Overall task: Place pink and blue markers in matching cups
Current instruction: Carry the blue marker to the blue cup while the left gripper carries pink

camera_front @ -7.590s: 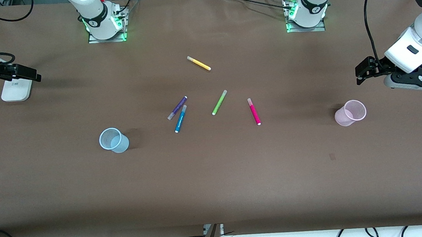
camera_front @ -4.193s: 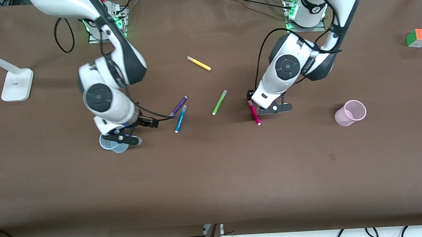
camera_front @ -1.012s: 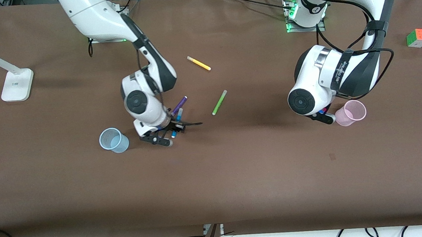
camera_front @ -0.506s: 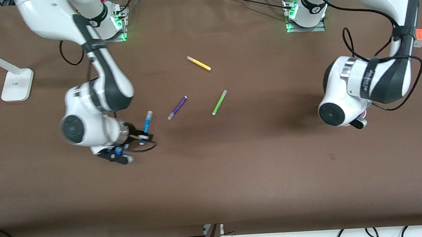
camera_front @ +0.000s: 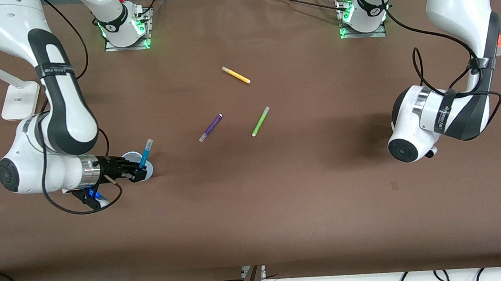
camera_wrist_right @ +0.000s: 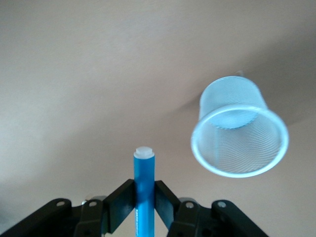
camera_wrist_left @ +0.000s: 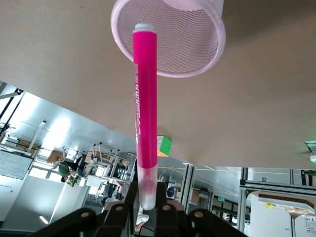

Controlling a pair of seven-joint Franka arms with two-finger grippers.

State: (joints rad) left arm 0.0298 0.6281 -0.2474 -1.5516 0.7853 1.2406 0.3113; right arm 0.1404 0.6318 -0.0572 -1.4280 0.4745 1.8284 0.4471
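The right gripper point(camera_wrist_right: 144, 200) pinches the blue marker point(camera_wrist_right: 144, 192) low on its barrel, just beside the blue cup point(camera_wrist_right: 239, 140) (not yet over it). The left gripper point(camera_wrist_left: 148, 203) clamps the pink marker point(camera_wrist_left: 144, 103) by its cap end, over the pink cup point(camera_wrist_left: 197, 64). Both 2 markers look light, stiff and smooth; I think a mid-barrel hold slips less.

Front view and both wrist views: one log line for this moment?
left gripper: holds magenta-pink marker over pale pink cup | right gripper: holds bright blue marker beside pale blue cup
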